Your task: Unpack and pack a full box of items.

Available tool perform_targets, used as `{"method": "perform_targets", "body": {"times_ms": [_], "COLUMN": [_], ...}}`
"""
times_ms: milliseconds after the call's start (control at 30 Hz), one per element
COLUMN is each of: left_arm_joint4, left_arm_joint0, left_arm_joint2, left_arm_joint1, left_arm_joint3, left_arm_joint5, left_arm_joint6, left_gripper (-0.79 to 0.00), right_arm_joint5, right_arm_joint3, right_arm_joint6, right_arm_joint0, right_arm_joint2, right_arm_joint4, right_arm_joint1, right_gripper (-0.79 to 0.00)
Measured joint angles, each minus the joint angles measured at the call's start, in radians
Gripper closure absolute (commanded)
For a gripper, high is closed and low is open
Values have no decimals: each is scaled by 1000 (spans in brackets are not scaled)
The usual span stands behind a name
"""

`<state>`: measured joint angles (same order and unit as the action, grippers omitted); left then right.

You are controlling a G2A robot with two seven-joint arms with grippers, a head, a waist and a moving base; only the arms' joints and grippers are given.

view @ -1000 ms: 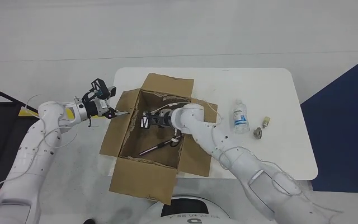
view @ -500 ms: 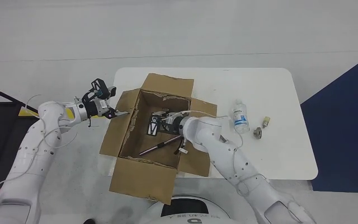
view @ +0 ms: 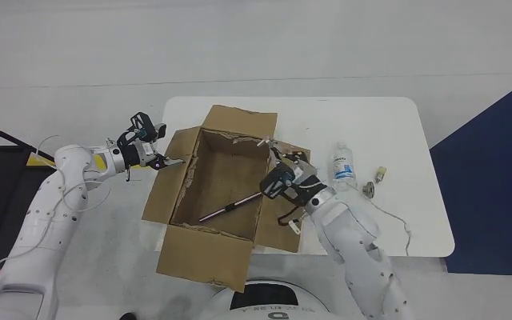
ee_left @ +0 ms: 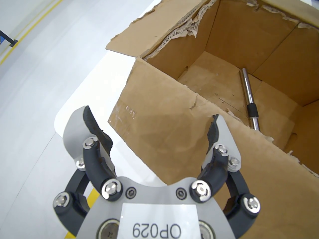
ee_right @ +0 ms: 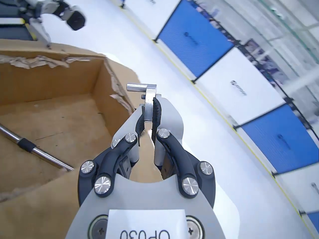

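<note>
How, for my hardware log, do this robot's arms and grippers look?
The left arm and right arm are white rounded shells with thin pale cables. The left gripper and right gripper match: silver plates and fingers, black ribbed pads, black linkages, silver screws, a white label.

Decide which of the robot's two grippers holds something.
The right gripper, shut on a small silver metal bracket; the left gripper is open, empty, beside the brown cardboard box.

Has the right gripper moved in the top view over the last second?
Yes. The right gripper has pulled back from inside the cardboard box to its edge nearest the bottle, shut on a small metal part.
</note>
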<state>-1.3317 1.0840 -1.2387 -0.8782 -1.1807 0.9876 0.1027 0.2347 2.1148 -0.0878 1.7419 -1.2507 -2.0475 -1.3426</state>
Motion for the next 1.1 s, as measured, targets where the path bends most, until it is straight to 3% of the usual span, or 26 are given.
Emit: {"method": "perform_targets", "body": {"times_ms": [100, 400, 500, 700, 867, 1100], "left_arm_joint4": [0, 0, 0, 0, 0, 0], "left_arm_joint0": [0, 0, 0, 0, 0, 0], "left_arm_joint2": [0, 0, 0, 0, 0, 0], "left_arm_joint1": [0, 0, 0, 0, 0, 0], "left_arm_joint3": [0, 0, 0, 0, 0, 0], "left_arm_joint5": [0, 0, 0, 0, 0, 0], "left_arm_joint6": [0, 0, 0, 0, 0, 0], "left_gripper": [-785, -785, -785, -785, -785, -785], "right_arm_joint5": [-89, -85, -125, -229, -208, -156], "right_arm_joint3": [37, 15, -17, -76, -205, -358], "right_arm_joint6": [57, 38, 1, 49, 47, -130], "right_arm_joint0": [110, 89, 67, 158, 205, 142], "right_arm_joint2": [-57, -46, -67, -342, -538, -632], "right_arm_joint4": [29, 28, 108, 429, 683, 834], "right_arm_joint1": [5, 3, -2, 5, 9, 19], "right_gripper": [0, 0, 0, 0, 0, 0]}}
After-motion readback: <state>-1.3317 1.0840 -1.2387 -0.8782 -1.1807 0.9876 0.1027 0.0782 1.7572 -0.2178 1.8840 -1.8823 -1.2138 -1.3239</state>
